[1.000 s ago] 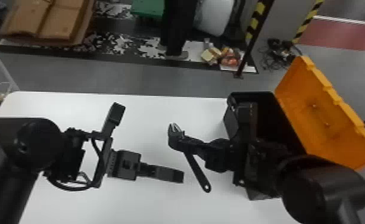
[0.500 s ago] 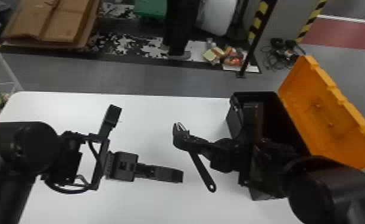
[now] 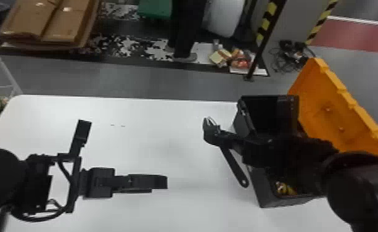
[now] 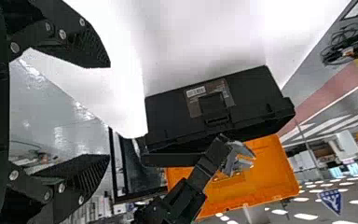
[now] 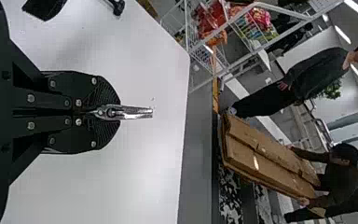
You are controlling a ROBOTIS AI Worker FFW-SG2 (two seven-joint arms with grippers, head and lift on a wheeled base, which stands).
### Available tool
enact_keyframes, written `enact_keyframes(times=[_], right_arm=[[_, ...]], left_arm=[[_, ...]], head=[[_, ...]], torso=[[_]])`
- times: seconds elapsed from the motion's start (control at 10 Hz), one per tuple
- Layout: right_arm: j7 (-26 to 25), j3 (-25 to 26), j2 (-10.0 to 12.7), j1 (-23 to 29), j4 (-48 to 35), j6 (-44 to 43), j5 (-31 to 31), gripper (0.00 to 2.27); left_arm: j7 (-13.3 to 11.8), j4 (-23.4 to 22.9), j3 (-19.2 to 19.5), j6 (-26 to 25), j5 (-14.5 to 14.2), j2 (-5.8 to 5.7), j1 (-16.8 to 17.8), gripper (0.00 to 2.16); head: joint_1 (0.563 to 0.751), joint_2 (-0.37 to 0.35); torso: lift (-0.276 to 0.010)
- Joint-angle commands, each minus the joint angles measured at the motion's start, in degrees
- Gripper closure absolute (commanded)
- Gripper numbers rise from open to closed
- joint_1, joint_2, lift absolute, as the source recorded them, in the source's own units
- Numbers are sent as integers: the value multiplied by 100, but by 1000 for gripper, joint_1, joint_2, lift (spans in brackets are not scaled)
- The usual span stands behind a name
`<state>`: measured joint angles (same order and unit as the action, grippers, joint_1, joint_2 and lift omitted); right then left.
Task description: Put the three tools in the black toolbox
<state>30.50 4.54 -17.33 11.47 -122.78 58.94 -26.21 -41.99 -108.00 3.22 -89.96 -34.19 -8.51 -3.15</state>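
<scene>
In the head view my right gripper (image 3: 212,135) is shut on a wrench (image 3: 234,166), whose dark handle slants down beside the black toolbox (image 3: 256,185). In the right wrist view my right gripper (image 5: 116,112) pinches the wrench (image 5: 128,112), its metal jaws poking out past the fingertips. Over the left half of the table, my left gripper (image 3: 163,182) holds nothing; in the left wrist view that left gripper (image 4: 107,112) has its fingers wide apart. Something yellow (image 3: 285,188) lies inside the toolbox's near end. The right arm covers the box's middle.
The orange lid (image 3: 339,114) stands swung back on the toolbox's right side. Beneath both arms is the white table (image 3: 172,209). Beyond its left corner stands a white wire rack (image 3: 3,64), with flattened cardboard (image 3: 47,21) on the floor behind.
My right gripper has moved a little to the right and toward the toolbox with the wrench. The left arm has shifted slightly to the left.
</scene>
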Motion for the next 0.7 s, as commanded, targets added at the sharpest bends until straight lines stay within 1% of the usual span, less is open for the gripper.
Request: enact_keyframes(times=[0.0, 0.1, 0.2, 0.3, 0.4, 0.5, 0.6], right_arm=[[-9, 240, -244, -127, -114, 325, -43, 2246], [-52, 495, -394, -154, -246, 501, -43, 2246], [-88, 671, -534, -162, -308, 501, 1, 2246], [-105, 899, -666, -154, -281, 431, 89, 2246], [-140, 1031, -693, -92, -185, 184, 239, 2246], [-246, 1172, -693, -48, -26, -27, 274, 2246], [-378, 1277, -684, -39, 193, -220, 247, 2246]], left_arm=[[-20, -327, 372, -7, 0, -1, -282, 80], [-81, -468, 521, -7, 0, 8, -353, 80], [-117, -538, 583, -7, -9, 8, -397, 80], [-117, -635, 662, -7, -9, 16, -476, 80], [-117, -723, 750, -7, -9, 34, -564, 80], [-125, -802, 829, -7, -18, 34, -625, 80], [-143, -898, 882, -7, -18, 34, -687, 80]], head=[[695, -154], [695, -158], [695, -171], [695, -197], [695, -228], [695, -243], [695, -274]], torso=[[-55], [-55], [-55], [-55], [-55], [-55], [-55]])
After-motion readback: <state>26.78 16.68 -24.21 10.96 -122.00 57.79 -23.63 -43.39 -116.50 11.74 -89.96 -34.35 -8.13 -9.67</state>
